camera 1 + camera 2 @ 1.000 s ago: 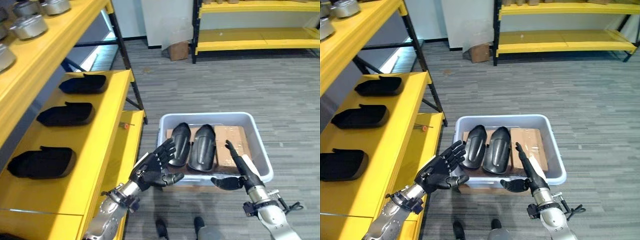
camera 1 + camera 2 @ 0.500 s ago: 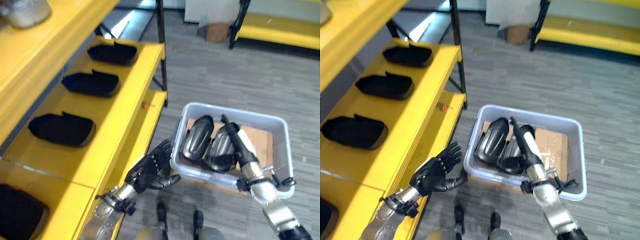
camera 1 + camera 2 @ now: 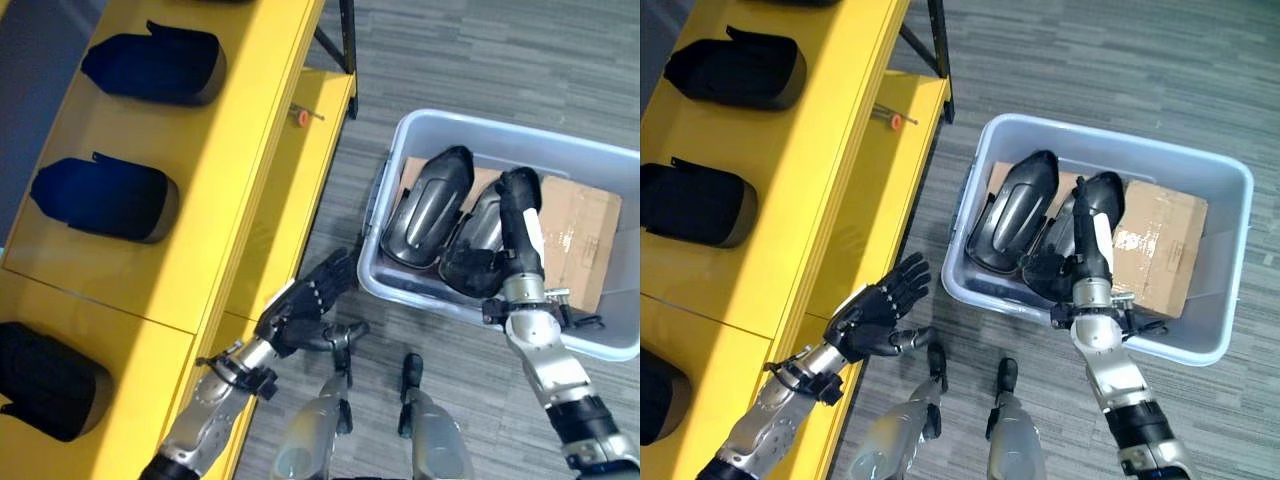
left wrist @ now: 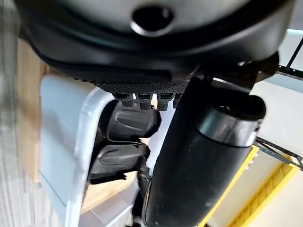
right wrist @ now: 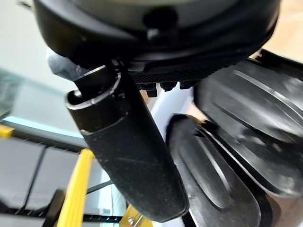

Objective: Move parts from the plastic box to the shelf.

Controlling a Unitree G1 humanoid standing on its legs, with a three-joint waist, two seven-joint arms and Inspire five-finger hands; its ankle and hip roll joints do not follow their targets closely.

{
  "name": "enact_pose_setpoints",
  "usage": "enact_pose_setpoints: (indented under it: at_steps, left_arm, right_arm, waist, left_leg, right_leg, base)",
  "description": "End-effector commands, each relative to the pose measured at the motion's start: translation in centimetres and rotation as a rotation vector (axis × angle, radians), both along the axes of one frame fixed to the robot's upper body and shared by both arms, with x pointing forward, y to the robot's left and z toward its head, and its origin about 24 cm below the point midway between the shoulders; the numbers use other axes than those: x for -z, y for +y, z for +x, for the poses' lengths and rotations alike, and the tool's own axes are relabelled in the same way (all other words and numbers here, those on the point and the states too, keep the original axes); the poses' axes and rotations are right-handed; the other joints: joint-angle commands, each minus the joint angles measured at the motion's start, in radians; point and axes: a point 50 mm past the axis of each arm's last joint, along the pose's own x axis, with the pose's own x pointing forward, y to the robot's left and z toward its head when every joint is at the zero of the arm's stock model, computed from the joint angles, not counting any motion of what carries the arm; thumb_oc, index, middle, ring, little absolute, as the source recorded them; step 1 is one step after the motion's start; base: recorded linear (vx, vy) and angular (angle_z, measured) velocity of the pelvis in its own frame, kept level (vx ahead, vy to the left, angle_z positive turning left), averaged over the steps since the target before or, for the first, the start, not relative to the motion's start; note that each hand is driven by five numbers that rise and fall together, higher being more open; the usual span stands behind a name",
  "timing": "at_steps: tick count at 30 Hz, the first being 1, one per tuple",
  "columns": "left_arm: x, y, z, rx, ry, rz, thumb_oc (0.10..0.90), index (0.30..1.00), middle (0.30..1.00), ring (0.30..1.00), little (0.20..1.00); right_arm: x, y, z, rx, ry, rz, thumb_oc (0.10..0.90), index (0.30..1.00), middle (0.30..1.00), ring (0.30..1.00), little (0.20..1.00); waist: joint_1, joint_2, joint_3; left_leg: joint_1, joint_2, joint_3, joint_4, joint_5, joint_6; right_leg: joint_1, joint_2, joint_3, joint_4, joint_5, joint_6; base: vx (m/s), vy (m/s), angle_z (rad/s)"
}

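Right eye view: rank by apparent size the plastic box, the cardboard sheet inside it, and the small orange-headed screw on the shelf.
1. Plastic box, clearly largest.
2. Cardboard sheet, partly hidden under the black parts.
3. Orange-headed screw, tiny by comparison.

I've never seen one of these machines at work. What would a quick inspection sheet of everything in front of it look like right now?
Surface: grey striped carpet floor; yellow metal shelf on the robot's left.
Job's things: two glossy black moulded parts lie side by side in the pale grey plastic box; four matching black parts sit in a row on the shelf.
Clutter: brown cardboard sheet inside the box; small orange-tipped pin on the lower shelf.
Hands: left hand open, beside the shelf edge; right hand reaches into the box onto the right-hand part, fingers straight.
Cables: nothing seen.
Surroundings: another yellow rack and pale walls.
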Motion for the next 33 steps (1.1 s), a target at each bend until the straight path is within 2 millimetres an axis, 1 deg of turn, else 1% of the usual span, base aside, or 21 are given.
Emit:
enact_pose_setpoints:
  at_steps: [1,4,5,8,9,12,15,16,18,20,21,24,25,27,29,31,33]
  left_arm:
    - [-3.9,-1.2,-0.4,0.044,-0.202,-0.161,0.900,1.000,1.000,1.000,1.000]
    - [-4.2,-1.7,0.0,0.053,-0.194,-0.191,0.900,1.000,1.000,1.000,1.000]
    - [-4.4,-2.3,0.1,0.059,-0.204,-0.176,0.900,1.000,1.000,1.000,1.000]
    - [-4.3,-2.5,0.1,0.062,-0.193,-0.186,0.900,1.000,1.000,1.000,1.000]
    - [-4.3,-2.5,0.1,0.058,-0.196,-0.182,0.900,1.000,1.000,1.000,1.000]
    - [-4.3,-2.5,0.1,0.057,-0.201,-0.181,0.900,1.000,1.000,1.000,1.000]
    - [-4.4,-2.6,0.1,0.061,-0.206,-0.178,0.900,1.000,1.000,1.000,1.000]
    - [-4.5,-2.7,0.1,0.062,-0.202,-0.184,0.900,1.000,1.000,1.000,1.000]
    - [-4.5,-2.9,0.1,0.065,-0.197,-0.185,0.900,1.000,1.000,1.000,1.000]
    - [-4.5,-3.0,0.0,0.069,-0.197,-0.181,0.900,1.000,1.000,1.000,1.000]
    - [-4.5,-3.1,0.0,0.070,-0.197,-0.181,0.900,1.000,1.000,1.000,1.000]
    - [-4.5,-3.1,0.0,0.074,-0.195,-0.183,0.900,1.000,1.000,1.000,1.000]
    - [-4.6,-3.2,0.1,0.074,-0.192,-0.183,0.900,1.000,1.000,1.000,1.000]
    - [-4.5,-3.2,0.2,0.069,-0.185,-0.176,0.900,1.000,1.000,1.000,1.000]
    - [-4.5,-3.3,0.3,0.068,-0.181,-0.171,0.900,1.000,1.000,1.000,1.000]
    - [-4.5,-3.6,0.5,0.082,-0.184,-0.158,0.900,1.000,1.000,1.000,1.000]
    - [-4.6,-3.7,0.5,0.096,-0.187,-0.150,0.900,1.000,1.000,1.000,1.000]
  right_arm:
    - [-7.2,0.8,0.9,0.002,-0.279,-0.035,0.900,1.000,1.000,1.000,1.000]
    - [-7.5,0.5,1.4,0.044,-0.273,-0.026,0.900,1.000,1.000,1.000,1.000]
    - [-7.6,0.7,1.9,0.034,-0.248,-0.025,0.900,1.000,1.000,1.000,1.000]
    - [-7.5,0.7,2.1,0.032,-0.230,-0.054,0.900,1.000,1.000,1.000,1.000]
    - [-7.4,0.5,2.1,0.055,-0.222,-0.124,0.900,1.000,1.000,1.000,1.000]
    - [-7.3,0.3,2.3,0.070,-0.204,-0.123,0.900,1.000,1.000,1.000,1.000]
    - [-7.0,-0.6,2.7,0.137,-0.175,-0.132,0.900,1.000,1.000,1.000,1.000]
    - [-6.5,-1.3,2.9,0.183,-0.147,-0.094,0.900,1.000,1.000,1.000,1.000]
    - [-5.6,-1.7,3.2,0.200,-0.100,-0.009,0.900,1.000,1.000,1.000,1.000]
    - [-4.4,-1.9,3.4,0.202,-0.046,0.053,0.900,1.000,1.000,1.000,1.000]
    - [-4.3,-1.9,3.4,0.202,-0.041,0.060,0.900,1.000,1.000,1.000,1.000]
    - [-2.9,-2.1,3.5,0.208,0.012,0.130,0.900,1.000,1.000,1.000,1.000]
    - [-2.0,-2.2,3.5,0.209,0.042,0.178,0.900,1.000,1.000,1.000,1.000]
    - [-1.2,-2.4,3.5,0.218,0.067,0.214,0.900,1.000,1.000,1.000,1.000]
    - [-1.1,-2.6,3.7,0.214,0.081,0.186,0.900,1.000,1.000,1.000,1.000]
    - [-1.2,-2.8,4.0,0.216,0.088,0.200,0.900,1.000,1.000,1.000,1.000]
    - [-2.0,-4.1,4.5,0.231,0.086,0.208,0.900,1.000,1.000,1.000,1.000]
  waist:
    - [-0.007,-0.005,-0.039]
    - [-0.006,0.003,-0.024]
    - [-0.007,0.010,-0.009]
    - [-0.007,0.018,-0.008]
    - [-0.006,0.022,-0.008]
    - [-0.003,0.027,-0.007]
    - [0.002,0.033,-0.007]
    - [0.006,0.040,-0.007]
    - [0.008,0.045,-0.007]
    - [0.010,0.051,-0.007]
    - [0.010,0.051,-0.007]
    - [0.013,0.056,-0.007]
    - [0.014,0.058,-0.007]
    - [0.015,0.056,-0.007]
    - [0.018,0.058,-0.007]
    - [0.024,0.064,-0.007]
    - [0.034,0.074,-0.007]
  left_leg:
    - [0.009,0.018,0.047,0.061,-0.131,-0.053]
    - [-0.001,0.014,0.050,0.066,-0.134,-0.050]
    - [-0.010,0.012,0.052,0.070,-0.135,-0.049]
    - [-0.023,0.009,0.057,0.069,-0.134,-0.049]
    - [-0.035,0.007,0.061,0.070,-0.133,-0.047]
    - [-0.044,0.005,0.065,0.068,-0.131,-0.046]
    - [-0.055,0.000,0.068,0.071,-0.134,-0.043]
    - [-0.063,-0.003,0.068,0.073,-0.135,-0.041]
    - [-0.067,-0.005,0.068,0.075,-0.136,-0.041]
    - [-0.072,-0.007,0.069,0.076,-0.136,-0.040]
    - [-0.073,-0.007,0.069,0.076,-0.136,-0.040]
    - [-0.075,-0.009,0.074,0.071,-0.135,-0.039]
    - [-0.080,-0.009,0.075,0.072,-0.135,-0.037]
    - [-0.086,-0.013,0.074,0.074,-0.136,-0.036]
    - [-0.091,-0.013,0.074,0.073,-0.135,-0.035]
    - [-0.101,-0.013,0.077,0.075,-0.132,-0.036]
    - [-0.119,-0.016,0.072,0.087,-0.133,-0.036]
  right_leg:
    - [-0.046,0.028,0.038,0.156,-0.145,-0.057]
    - [-0.065,0.026,0.039,0.172,-0.148,-0.059]
    - [-0.086,0.025,0.042,0.189,-0.150,-0.061]
    - [-0.109,0.022,0.043,0.200,-0.151,-0.060]
    - [-0.128,0.020,0.044,0.209,-0.151,-0.059]
    - [-0.146,0.019,0.046,0.216,-0.150,-0.058]
    - [-0.163,0.017,0.047,0.231,-0.155,-0.057]
    - [-0.174,0.015,0.045,0.238,-0.156,-0.057]
    - [-0.181,0.013,0.045,0.246,-0.158,-0.057]
    - [-0.193,0.010,0.046,0.254,-0.159,-0.057]
    - [-0.194,0.009,0.046,0.255,-0.159,-0.057]
    - [-0.201,0.005,0.044,0.256,-0.159,-0.055]
    - [-0.212,0.001,0.043,0.266,-0.160,-0.054]
    - [-0.224,-0.003,0.041,0.280,-0.167,-0.051]
    - [-0.231,-0.003,0.040,0.286,-0.168,-0.051]
    - [-0.242,-0.005,0.036,0.295,-0.170,-0.052]
    - [-0.261,-0.009,0.031,0.319,-0.179,-0.055]
  base:
    - [0.00,0.000,0.00]
    - [-0.01,0.010,0.02]
    - [-0.03,0.031,0.05]
    - [0.00,0.038,-0.02]
    - [0.00,0.032,-0.07]
    - [-0.01,0.015,-0.09]
    - [0.00,0.002,-0.02]
    - [0.00,0.000,0.00]
    - [0.00,0.016,0.00]
    - [0.00,0.000,0.00]
    - [0.00,0.000,0.00]
    - [0.00,0.000,0.00]
    - [0.00,0.000,0.00]
    - [0.00,-0.009,0.02]
    - [-0.02,-0.025,0.06]
    - [-0.02,-0.040,0.05]
    - [-0.03,-0.051,0.03]
